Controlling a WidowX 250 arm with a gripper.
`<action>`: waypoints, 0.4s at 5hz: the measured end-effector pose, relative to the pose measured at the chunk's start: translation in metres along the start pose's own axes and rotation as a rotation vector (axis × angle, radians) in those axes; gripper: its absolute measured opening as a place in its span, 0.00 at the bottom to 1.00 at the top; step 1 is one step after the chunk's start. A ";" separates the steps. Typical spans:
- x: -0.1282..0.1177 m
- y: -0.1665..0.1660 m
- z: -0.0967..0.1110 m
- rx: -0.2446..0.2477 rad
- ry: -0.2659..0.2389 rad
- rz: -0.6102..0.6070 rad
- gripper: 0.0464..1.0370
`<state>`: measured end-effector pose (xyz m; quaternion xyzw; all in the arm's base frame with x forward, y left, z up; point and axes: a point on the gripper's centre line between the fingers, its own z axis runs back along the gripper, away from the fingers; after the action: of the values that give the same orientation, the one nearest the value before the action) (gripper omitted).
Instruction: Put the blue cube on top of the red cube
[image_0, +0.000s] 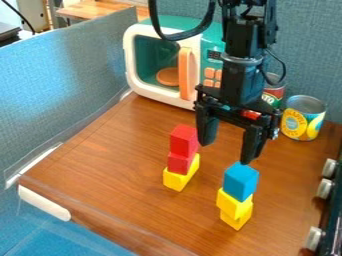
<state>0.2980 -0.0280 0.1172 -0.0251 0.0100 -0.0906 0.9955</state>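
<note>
Farthest out from the toy microwave (150, 60), here was the delicate one: a lower yellow block (236, 220), an upper yellow block (232, 202) sitting a touch askew on it, and the blue cube (240, 181) riding on top! Catch that cube crooked or low and a fingertip could have dragged the upper yellow block along, and down went the tower.

In closer to the microwave stood the target, and it was a tall one: the upper red cube (184, 140) on the lower red cube (180, 163), all on a third yellow block (179, 179). Those reds didn't line up neatly either, so an off-centre drop or a hard press looked likely to tip the pile or slide the blue cube off.

And over the table (120, 165), out in front of the microwave, hung the gripper (226, 153), fingers spread wide with nothing between them! One fingertip showed right by the blue cube's top; whether it touched, you couldn't tell. Coming straight down from there might have clipped the cube's edge, and a low sideways swing threatened the red pile.

Beside the microwave, the front can (304, 120) and the rear can (274, 92) sat well out of trouble.
</note>
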 end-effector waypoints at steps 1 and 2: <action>-0.003 -0.001 -0.005 -0.005 0.009 0.016 0.96; -0.003 -0.006 -0.010 -0.031 -0.002 0.029 0.96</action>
<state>0.2939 -0.0336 0.1078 -0.0404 0.0107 -0.0759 0.9962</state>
